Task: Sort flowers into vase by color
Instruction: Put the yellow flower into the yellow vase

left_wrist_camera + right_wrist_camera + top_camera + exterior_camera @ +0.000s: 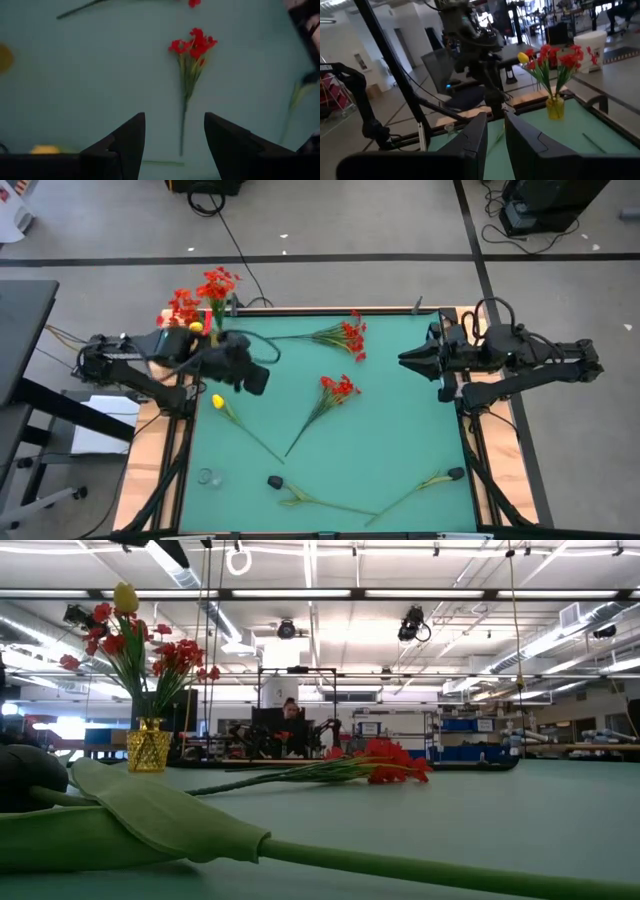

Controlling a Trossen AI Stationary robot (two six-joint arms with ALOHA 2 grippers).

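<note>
I have the left tool [268, 366] hanging above the green counter [400, 440] near its far-left corner, fingers [125, 142] spread wide and holding nothing. Through its wrist camera I look down between them at a red spray [192, 47] lying flat, blossoms pointing away from the tool and the stem running back toward the gap.

The yellow vase [196, 328] stands at the far-left corner of the counter, just beside that arm. From the low camera it [148, 748] already carries several red sprays and 1 yellow tulip [124, 597], all upright and fanning out above its rim.

On the counter I count 2 loose red sprays: one [345, 335] near the far edge and one [335, 390] around the middle. A yellow tulip [218, 402] lies near the left side, its stem angling toward the near edge. 2 more green stems [320, 502] lie along the near edge; their heads are too dark for me to name a colour.

The right tool [405, 360] waits over the far-right part of the counter, its fingers [470, 140] close together with only a narrow gap, gripping nothing.
</note>
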